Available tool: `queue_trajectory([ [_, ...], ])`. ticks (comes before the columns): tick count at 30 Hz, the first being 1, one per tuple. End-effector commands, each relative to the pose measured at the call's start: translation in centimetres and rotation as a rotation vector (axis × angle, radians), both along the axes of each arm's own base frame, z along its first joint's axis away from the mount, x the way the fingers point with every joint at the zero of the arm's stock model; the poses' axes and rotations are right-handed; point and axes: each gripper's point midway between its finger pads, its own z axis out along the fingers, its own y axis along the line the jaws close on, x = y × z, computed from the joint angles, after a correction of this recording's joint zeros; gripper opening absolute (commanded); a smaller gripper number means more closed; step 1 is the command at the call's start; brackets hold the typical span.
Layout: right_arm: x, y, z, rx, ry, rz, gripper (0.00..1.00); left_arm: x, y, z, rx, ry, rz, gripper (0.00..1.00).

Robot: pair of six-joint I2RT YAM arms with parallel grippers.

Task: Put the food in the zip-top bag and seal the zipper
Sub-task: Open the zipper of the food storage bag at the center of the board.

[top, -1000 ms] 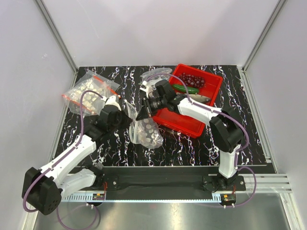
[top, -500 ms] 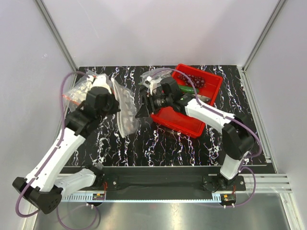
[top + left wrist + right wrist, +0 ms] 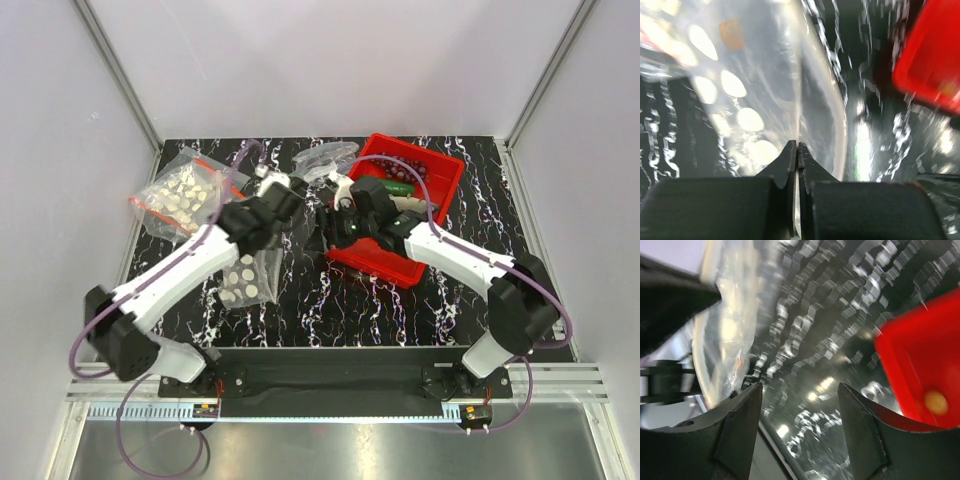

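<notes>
L wrist cam is showing what the top view can't: the left gripper [image 3: 797,150] is pinching the zip-top bag [image 3: 740,100] by its clear film, fingers pressed tight. R wrist cam: the right gripper [image 3: 799,402] is gaping, nothing btwn its fingers, beside the red tray [image 3: 920,350]. From above, the bag is trailing from the left gripper toward the near edge, left of the tray. The grape bunch [image 3: 405,168], cucumber [image 3: 397,187] & fish [image 3: 420,206] are sitting in the tray, w/ the right arm [image 3: 450,250] partly covering it. A second dotted bag [image 3: 185,190] is lying far left.

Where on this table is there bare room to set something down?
Bare black marbled tabletop lies along the near edge, between the hanging dotted clear bag and the right arm, and right of the red plastic tray. It is crowded back-centre, where both arms meet.
</notes>
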Motion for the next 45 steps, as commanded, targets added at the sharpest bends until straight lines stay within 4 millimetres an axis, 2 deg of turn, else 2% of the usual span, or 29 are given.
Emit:
queue_trajectory([
  [1,0.5,-2.7,0.1,-0.031,-0.035,-0.104,0.67,0.0,-2.3,-3.8,0.025,0.041,-0.021,0.00],
  [2,-0.3,-2.7,-0.2,-0.016,-0.025,-0.078,0.67,0.1,-3.3,-4.8,0.006,0.046,-0.035,0.00],
  [4,-1.2,-2.2,0.9,0.055,-0.030,-0.051,0.67,0.0,-4.5,-6.2,-0.026,0.081,-0.060,0.00],
  [5,-1.9,-2.4,0.1,0.063,-0.006,-0.039,0.67,0.1,-5.1,-6.6,-0.048,0.077,-0.069,0.00],
  [6,-2.2,-2.4,0.1,0.076,-0.005,-0.046,0.67,0.1,-5.3,-6.6,-0.061,0.075,-0.071,0.00],
  [7,-2.5,-2.6,-0.7,0.081,0.019,-0.065,0.67,0.1,-5.6,-6.3,-0.084,0.067,-0.074,0.00],
  [12,-2.1,-1.8,-1.6,0.133,0.043,-0.098,0.69,-0.3,-6.1,-4.8,-0.160,0.033,-0.100,0.00],
  [16,-2.1,0.3,-1.0,0.168,0.053,-0.077,0.68,-0.8,-5.9,-4.0,-0.186,0.021,-0.108,0.00],
  [23,-1.6,2.8,-0.9,0.177,0.055,-0.081,0.65,-1.5,-6.0,-4.0,-0.223,0.023,-0.126,0.00],
  [28,-1.6,3.5,-0.7,0.190,0.050,-0.073,0.64,-1.7,-6.0,-3.9,-0.231,0.023,-0.133,0.00],
  [32,-1.1,3.2,-1.9,0.149,0.060,-0.105,0.61,-1.8,-6.2,-3.3,-0.250,0.016,-0.142,0.00],
  [39,-0.3,2.5,-4.0,0.077,0.076,-0.171,0.39,-2.5,-6.2,-2.2,-0.253,0.026,-0.186,0.00],
  [42,0.0,2.1,-4.5,0.056,0.080,-0.196,0.24,-2.5,-5.4,-2.0,-0.205,0.036,-0.174,0.00],
  [43,-0.2,2.0,-4.8,0.047,0.086,-0.196,0.16,-2.7,-4.8,-2.1,-0.168,0.045,-0.163,0.00],
  [45,-0.2,1.9,-5.0,0.041,0.088,-0.195,0.08,-2.7,-4.0,-2.4,-0.107,0.057,-0.137,0.00],
])
